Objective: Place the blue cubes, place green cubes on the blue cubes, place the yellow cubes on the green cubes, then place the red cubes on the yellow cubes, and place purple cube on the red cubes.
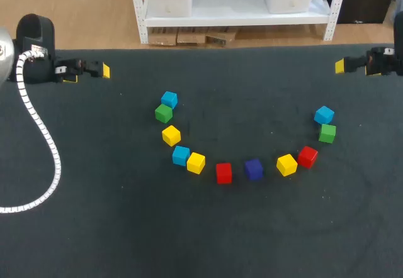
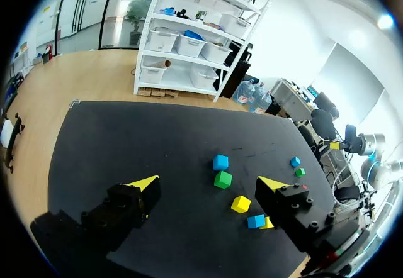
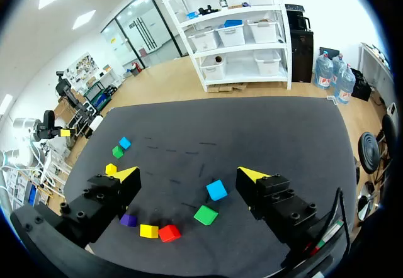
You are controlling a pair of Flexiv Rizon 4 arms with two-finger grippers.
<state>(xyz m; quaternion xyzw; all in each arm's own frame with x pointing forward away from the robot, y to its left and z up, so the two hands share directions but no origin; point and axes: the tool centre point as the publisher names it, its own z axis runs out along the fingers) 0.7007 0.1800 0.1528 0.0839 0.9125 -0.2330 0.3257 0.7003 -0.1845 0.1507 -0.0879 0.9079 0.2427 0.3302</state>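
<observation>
Eleven cubes lie in a U-shaped arc on the dark table. On its left side are a blue cube, green cube, yellow cube, second blue cube and second yellow cube. A red cube and the purple cube sit at the bottom. The right side holds yellow, red, green and blue cubes. My left gripper hangs open at the far left, empty. My right gripper is open at the far right, empty.
A white ribbed cable loops over the table's left part from my left arm. The table's back edge runs just behind both grippers. Bare dark mat stretches in front of the arc.
</observation>
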